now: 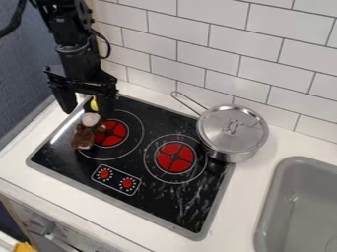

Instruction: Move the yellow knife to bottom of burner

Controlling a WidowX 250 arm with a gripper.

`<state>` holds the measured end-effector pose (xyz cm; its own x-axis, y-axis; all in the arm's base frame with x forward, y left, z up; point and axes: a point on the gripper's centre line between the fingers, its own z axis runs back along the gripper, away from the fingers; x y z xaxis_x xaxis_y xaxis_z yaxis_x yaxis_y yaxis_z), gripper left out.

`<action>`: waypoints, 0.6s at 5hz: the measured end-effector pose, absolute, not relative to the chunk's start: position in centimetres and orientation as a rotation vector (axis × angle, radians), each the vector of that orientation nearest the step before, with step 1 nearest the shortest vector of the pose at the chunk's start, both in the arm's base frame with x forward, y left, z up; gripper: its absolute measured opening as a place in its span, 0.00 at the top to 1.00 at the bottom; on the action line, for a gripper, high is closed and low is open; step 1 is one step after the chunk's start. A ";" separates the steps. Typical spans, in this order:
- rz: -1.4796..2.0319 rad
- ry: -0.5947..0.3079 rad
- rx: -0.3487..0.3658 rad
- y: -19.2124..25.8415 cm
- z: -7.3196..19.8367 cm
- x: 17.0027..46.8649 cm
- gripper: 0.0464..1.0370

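At the far left, in the bottom corner, is something yellow [24, 247], too cut off to name. Up and to the right, over the back left corner of the stove [168, 204], hangs the gripper [87, 109], its fingers standing wide apart. Just in front of it sits a brown and white stuffed toy [84, 134], by the left burner [111, 133].

The small yellow shape behind the toy is probably the knife [94, 104], though most of it is hidden. It is likely a light, stiff toy, hard to break but a little slippery, and apt to swing if pinched at one end. The handle or thick middle looks the best place to hold; which end shows, I cannot tell. It appears between the two fingers, nearer the right-hand one in the view; whether it touches that one is unclear.

Farther right come the front burner [174, 157], then the lidded pot [231, 132] at the stove's edge, and last the gray sink [299, 206].
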<state>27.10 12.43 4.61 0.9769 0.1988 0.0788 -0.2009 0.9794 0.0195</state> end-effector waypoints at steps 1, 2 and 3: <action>0.211 -0.042 0.015 12.3 3.7 26.8 0.04; 0.302 -0.033 0.015 12.8 3.7 28.7 0.04; 0.365 -0.052 0.024 12.8 4.4 30.6 0.04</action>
<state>30.57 12.82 4.36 0.9327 0.3566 0.0549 -0.3578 0.9337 0.0138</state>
